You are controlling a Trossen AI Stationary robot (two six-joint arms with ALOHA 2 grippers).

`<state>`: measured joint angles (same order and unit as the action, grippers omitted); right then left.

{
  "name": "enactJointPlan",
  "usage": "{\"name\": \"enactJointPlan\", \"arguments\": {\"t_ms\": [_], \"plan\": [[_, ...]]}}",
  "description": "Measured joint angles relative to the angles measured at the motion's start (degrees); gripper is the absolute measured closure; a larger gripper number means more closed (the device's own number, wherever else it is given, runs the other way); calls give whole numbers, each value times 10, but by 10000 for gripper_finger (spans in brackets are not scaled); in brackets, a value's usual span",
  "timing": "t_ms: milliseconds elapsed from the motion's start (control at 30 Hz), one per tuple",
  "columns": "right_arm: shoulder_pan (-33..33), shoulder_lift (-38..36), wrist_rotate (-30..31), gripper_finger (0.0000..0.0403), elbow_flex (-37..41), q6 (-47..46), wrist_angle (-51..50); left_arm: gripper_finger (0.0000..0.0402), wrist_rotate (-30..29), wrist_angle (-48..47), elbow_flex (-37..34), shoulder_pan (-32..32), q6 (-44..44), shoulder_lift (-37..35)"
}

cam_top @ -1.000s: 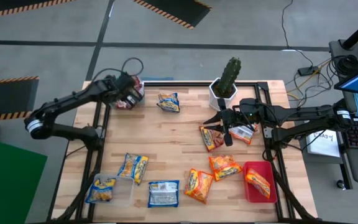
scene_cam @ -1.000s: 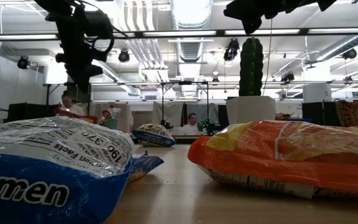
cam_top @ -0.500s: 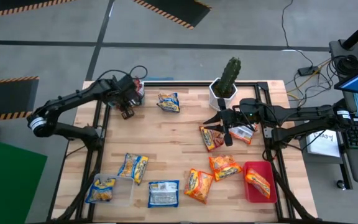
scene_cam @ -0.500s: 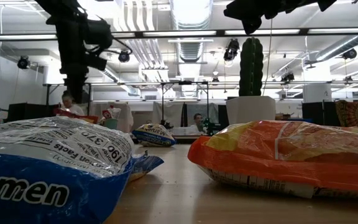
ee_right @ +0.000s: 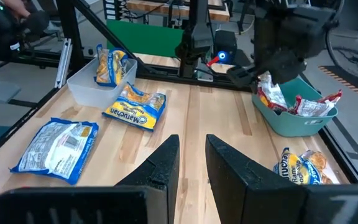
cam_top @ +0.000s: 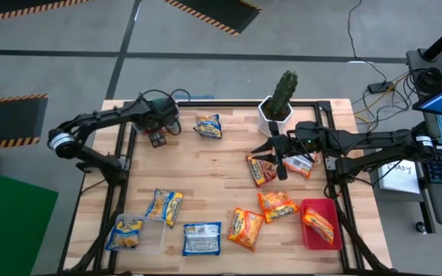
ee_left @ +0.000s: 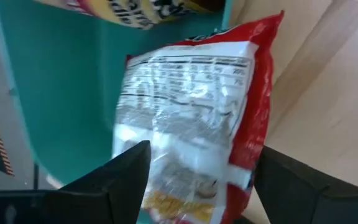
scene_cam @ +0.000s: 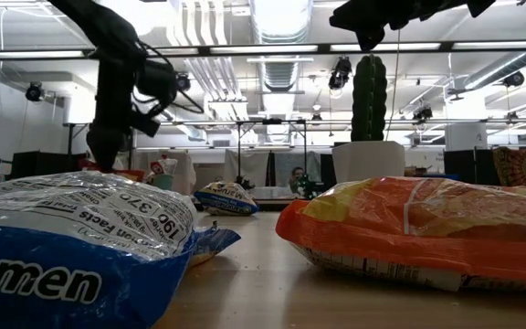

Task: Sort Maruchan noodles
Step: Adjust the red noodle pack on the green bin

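My left gripper (cam_top: 157, 138) hangs open over the green tray (ee_right: 297, 119) at the table's far left corner, pointing steeply down. A red-silver noodle packet (ee_left: 191, 124) lies below it in the tray, one red edge up against the rim beside the wood. The fingers (ee_left: 126, 171) stand on either side of the packet, and I see no touch. My right gripper (cam_top: 277, 159) hovers above a maroon-yellow packet and an orange-silver packet (cam_top: 261, 170) near the cactus, its fingers (ee_right: 166, 162) a narrow gap apart with nothing between. Blue-yellow (cam_top: 208, 125) and orange (cam_top: 276, 205) packets lie flat on the wood.
A cactus in a white pot (cam_top: 275, 113) stands at the far edge. A red tray (cam_top: 311, 208) at the near right holds an orange packet (cam_top: 319, 227). A clear tray (cam_top: 148, 239) at the near left holds a blue-yellow packet. Bare wood lies in the table's middle.
My left gripper has sunk toward the green tray and rolled about its own line. The red-silver packet that showed at its fingers a second ago was already lying in the tray.
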<state>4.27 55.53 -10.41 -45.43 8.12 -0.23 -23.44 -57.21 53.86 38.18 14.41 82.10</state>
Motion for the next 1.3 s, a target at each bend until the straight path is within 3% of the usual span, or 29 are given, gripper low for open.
{"name": "enactJointPlan", "arguments": {"t_ms": [333,667,1033,1300], "plan": [[0,0,0,335,0,-1,0,211,-2,13,0,2,-36,60],[0,0,0,335,0,-5,0,388,-18,22,0,4,-70,34],[0,0,0,335,0,-21,9,396,-20,56,0,38,-142,-66],[0,0,0,335,0,-21,9,399,-21,62,-1,101,-308,-114]]}}
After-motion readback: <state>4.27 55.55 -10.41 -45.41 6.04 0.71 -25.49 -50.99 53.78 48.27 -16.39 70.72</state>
